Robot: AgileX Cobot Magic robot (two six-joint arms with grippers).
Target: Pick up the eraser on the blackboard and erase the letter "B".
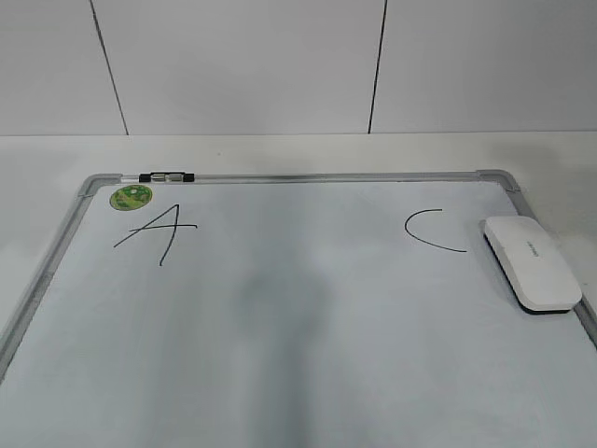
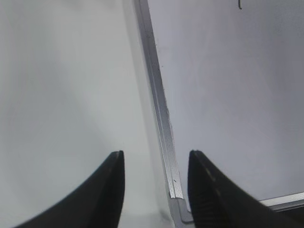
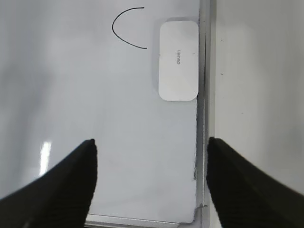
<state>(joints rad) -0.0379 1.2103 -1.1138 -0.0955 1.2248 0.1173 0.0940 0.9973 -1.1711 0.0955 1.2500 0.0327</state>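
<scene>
Right gripper [image 3: 149,183]: black jaws spread wide, nothing between them; hovers over the near right part of the board, one jaw over the board, the other over the table beyond the frame.
Left gripper [image 2: 154,190]: black jaws parted, empty; straddles the grey frame near the board's near left corner.
Board: the large white dry-erase blackboard with grey metal frame [image 1: 298,175] lies flat on the white table [image 1: 280,149].
Eraser: the white smooth plastic rounded-rectangle eraser [image 1: 530,262] lies flat on the board against its right frame edge, just right of the open-curve "C" [image 1: 431,231]; in the right wrist view [image 3: 178,60] it sits ahead of the open jaws, long axis pointing away.
Letter "B": not visible; the board between the slanted "A" [image 1: 157,230] and the "C" is bare, with only a faint grey shading.
Far edge: round green sticker [image 1: 131,197] and small black-and-clear clip [image 1: 166,175] at the top left frame.
Judgement, stage: the "B" looks already gone, or the frames cannot resolve it; no wipe target is confirmed.
Judgement, technique: if a grasp is needed, advance the right gripper, close across the eraser's short sides, keep clear of the frame, and avoid smearing the "C".
</scene>
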